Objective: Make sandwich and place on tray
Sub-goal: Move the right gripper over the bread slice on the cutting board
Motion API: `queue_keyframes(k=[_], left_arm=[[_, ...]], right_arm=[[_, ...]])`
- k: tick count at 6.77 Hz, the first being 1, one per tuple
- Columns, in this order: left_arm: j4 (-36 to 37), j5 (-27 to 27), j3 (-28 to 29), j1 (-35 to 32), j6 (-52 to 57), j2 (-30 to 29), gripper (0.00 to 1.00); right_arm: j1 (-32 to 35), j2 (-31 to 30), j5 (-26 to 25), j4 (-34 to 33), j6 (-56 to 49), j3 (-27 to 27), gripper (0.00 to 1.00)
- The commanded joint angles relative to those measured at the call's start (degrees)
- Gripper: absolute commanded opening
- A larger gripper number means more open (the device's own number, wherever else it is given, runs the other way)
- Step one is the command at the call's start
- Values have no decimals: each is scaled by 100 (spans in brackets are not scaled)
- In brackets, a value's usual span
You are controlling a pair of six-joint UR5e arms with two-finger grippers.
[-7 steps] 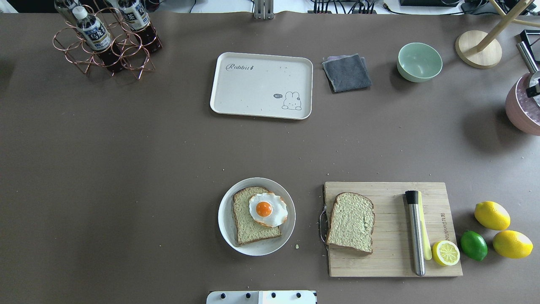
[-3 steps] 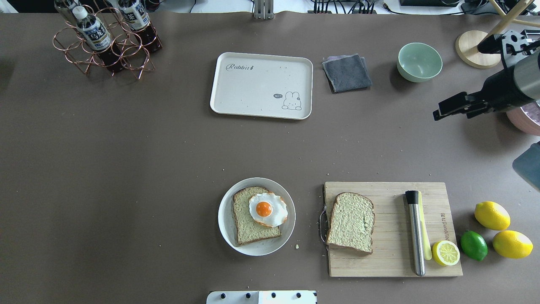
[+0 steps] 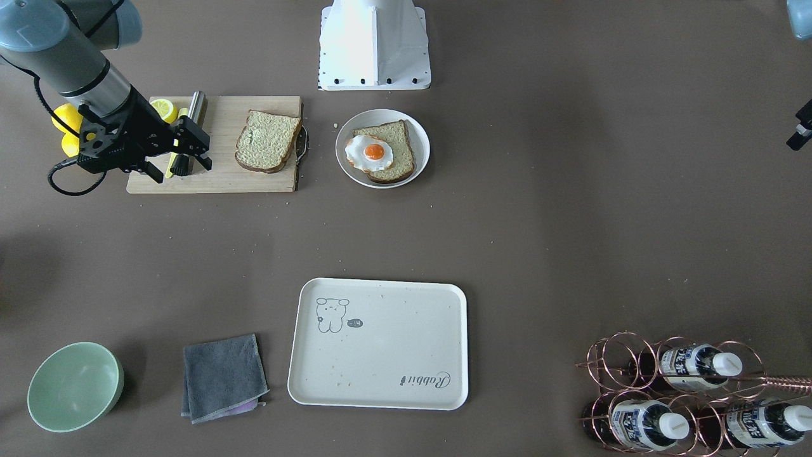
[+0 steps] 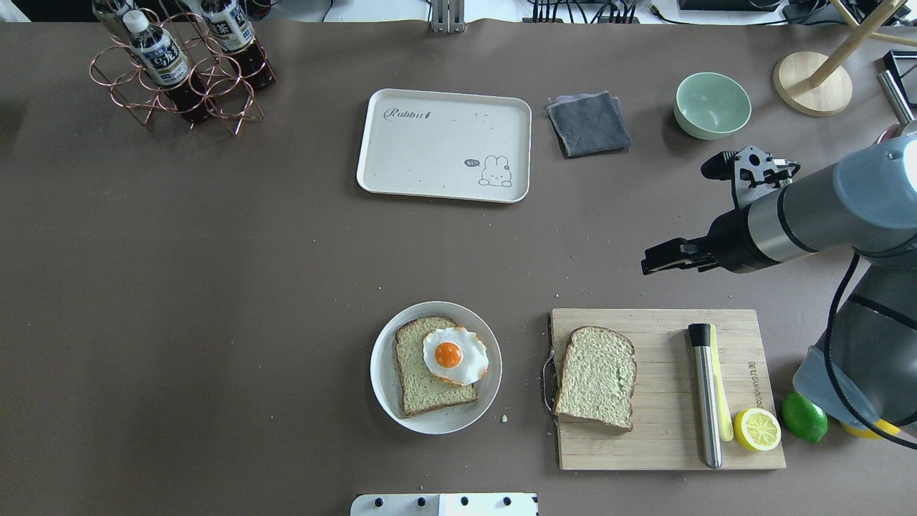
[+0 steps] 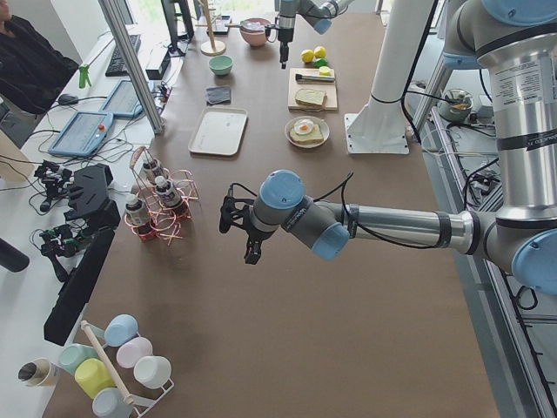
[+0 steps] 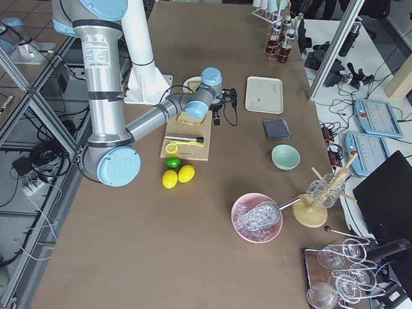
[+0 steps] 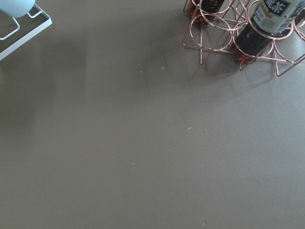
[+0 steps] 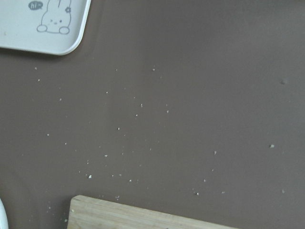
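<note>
The right gripper (image 4: 648,262) has swung in toward the cutting board (image 4: 666,444), fingers apparently open and empty. The loose slice (image 4: 597,376) lies there; bread and egg (image 4: 454,355) sit plated, the tray (image 4: 401,154) apart. A shallow pinch could crumble it.

My left gripper (image 5: 250,228) shows only in the left side view and at the front view's right edge; can't judge its jaws. Right gripper (image 4: 663,258): jaw gap unreadable overhead, tips dark and foreshortened. Right arm hides most of one lemon (image 4: 870,428) overhead. Right wrist view crops the tray (image 8: 43,28) and cutting board (image 8: 143,217). Bottle labels (image 3: 634,422) too small to read.
</note>
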Motion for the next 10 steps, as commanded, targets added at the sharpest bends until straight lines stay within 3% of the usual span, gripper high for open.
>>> queue_keyframes(k=[1, 4, 7, 10], left_arm=[[-1, 12, -19, 0, -68, -40, 99], [8, 12, -10, 0, -112, -189, 99], [8, 12, -19, 0, -112, -199, 99], [8, 12, -10, 0, -103, -199, 99]], right_arm=[[-772, -553, -466, 793, 830, 110, 100], [-1915, -750, -1687, 1089, 2131, 119, 100], [-2067, -768, -1778, 1071, 2143, 110, 98], [-2155, -715, -1822, 1062, 2151, 110, 87]])
